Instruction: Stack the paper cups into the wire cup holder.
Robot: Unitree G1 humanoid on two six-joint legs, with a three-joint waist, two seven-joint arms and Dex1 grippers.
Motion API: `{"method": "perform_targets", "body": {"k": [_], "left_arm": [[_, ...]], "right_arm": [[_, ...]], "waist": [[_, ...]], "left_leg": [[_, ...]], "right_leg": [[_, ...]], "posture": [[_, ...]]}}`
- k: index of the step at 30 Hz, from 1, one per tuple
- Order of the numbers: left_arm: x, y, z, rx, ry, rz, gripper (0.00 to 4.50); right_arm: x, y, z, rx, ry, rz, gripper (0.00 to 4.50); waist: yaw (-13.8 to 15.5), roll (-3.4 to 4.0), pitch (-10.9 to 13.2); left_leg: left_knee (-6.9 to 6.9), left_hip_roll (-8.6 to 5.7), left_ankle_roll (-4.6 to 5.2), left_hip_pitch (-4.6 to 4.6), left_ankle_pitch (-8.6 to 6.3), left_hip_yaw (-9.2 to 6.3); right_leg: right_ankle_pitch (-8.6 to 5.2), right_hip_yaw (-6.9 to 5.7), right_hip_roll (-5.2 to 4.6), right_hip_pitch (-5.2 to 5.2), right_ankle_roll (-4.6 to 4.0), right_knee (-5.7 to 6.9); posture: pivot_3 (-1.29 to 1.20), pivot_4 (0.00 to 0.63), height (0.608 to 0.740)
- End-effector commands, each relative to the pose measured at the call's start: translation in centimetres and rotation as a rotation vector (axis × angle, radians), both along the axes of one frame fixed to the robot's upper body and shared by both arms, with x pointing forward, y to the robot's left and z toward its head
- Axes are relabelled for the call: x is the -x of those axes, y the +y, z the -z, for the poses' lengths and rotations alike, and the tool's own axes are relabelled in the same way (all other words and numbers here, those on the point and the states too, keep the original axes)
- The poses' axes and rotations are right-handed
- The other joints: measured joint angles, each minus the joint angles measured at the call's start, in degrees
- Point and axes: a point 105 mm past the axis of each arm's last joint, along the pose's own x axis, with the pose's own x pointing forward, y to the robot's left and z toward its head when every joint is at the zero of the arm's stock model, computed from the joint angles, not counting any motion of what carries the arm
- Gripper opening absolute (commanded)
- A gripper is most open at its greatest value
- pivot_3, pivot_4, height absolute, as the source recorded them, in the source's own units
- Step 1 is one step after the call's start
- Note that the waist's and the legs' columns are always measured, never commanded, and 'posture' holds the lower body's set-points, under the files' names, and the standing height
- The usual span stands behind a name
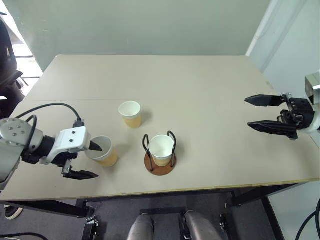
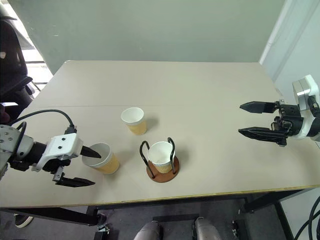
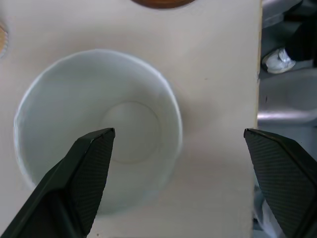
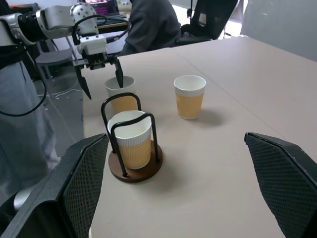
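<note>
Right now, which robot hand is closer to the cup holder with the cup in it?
The left. The left gripper is open around the rim of a cup just beside the wire cup holder. The right gripper hovers open far across the table.

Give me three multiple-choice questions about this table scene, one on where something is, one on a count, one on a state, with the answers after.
1. Where is the left gripper?
A. At the paper cup nearest the table's left front corner, one finger inside its rim
B. Over the wire cup holder
C. At the far table edge

2. How many paper cups stand outside the wire cup holder?
A. None
B. One
C. Two

3. How is the right gripper?
A. Shut on a cup
B. Open, holding nothing
C. Shut, holding nothing

Answers:
1. A: one black finger dips into the near-left cup, the other sits outside it.
2. C: the near-left cup and the farther cup stand on the table; a third cup sits in the holder.
3. B: its fingers are spread wide above bare table.
</note>
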Motion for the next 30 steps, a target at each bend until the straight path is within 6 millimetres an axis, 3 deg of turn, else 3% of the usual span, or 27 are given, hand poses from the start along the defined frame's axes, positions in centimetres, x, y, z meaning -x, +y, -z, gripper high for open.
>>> {"method": "perform_targets", "body": {"k": [1,4,12,23,25,30], "left_arm": [[-0.6,-0.3,-0.3,-0.029,-0.040,0.019,3.91],[-0.8,-0.4,-0.2,-0.034,-0.042,0.023,3.00],[-0.8,-0.4,-0.5,-0.035,-0.044,0.027,0.04],[-0.5,-1.2,-1.7,-0.011,-0.053,0.056,0.04],[-0.8,-2.1,-3.3,0.025,-0.091,0.102,0.04],[-1.8,-6.7,-10.6,0.184,-0.269,0.319,0.04]], "right_arm": [[0.5,-0.1,-1.3,0.005,-0.063,0.003,4.50],[0.5,-0.1,-1.3,0.011,-0.066,0.008,4.50],[0.4,-0.1,-1.2,0.021,-0.070,0.019,4.50],[0.3,-0.3,-1.1,0.024,-0.077,0.039,4.50],[0.2,-0.4,-1.1,0.032,-0.080,0.045,4.50],[0.1,-0.4,-1.3,0.036,-0.093,0.050,4.50]], "waist": [[-0.01,0.00,0.00],[-0.02,0.00,0.00],[-0.02,0.00,0.00],[-0.02,0.00,0.00],[0.10,-0.02,0.00],[1.18,-0.02,0.01]], "left_leg": [[0.00,0.00,0.00,0.00,0.00,0.00],[0.00,0.00,0.00,0.00,0.00,0.01],[0.00,0.00,0.00,0.00,0.00,0.01],[0.01,0.00,0.01,0.01,0.01,0.01],[0.01,0.00,0.01,0.01,0.01,0.01],[0.18,-0.03,0.04,-0.01,0.03,-0.06]], "right_leg": [[0.00,0.00,0.00,0.00,0.00,0.00],[0.00,0.00,0.00,0.00,0.01,0.00],[0.00,0.00,0.00,0.01,0.07,0.00],[0.00,0.00,0.00,0.02,0.09,0.00],[0.00,-0.01,0.00,0.02,0.09,0.01],[0.04,-0.05,-0.01,0.13,0.15,0.00]], "posture": [[0.00,0.150,0.740],[0.00,0.150,0.740],[0.00,0.150,0.740],[0.00,0.150,0.740],[0.00,0.150,0.740],[0.00,0.150,0.740]]}}
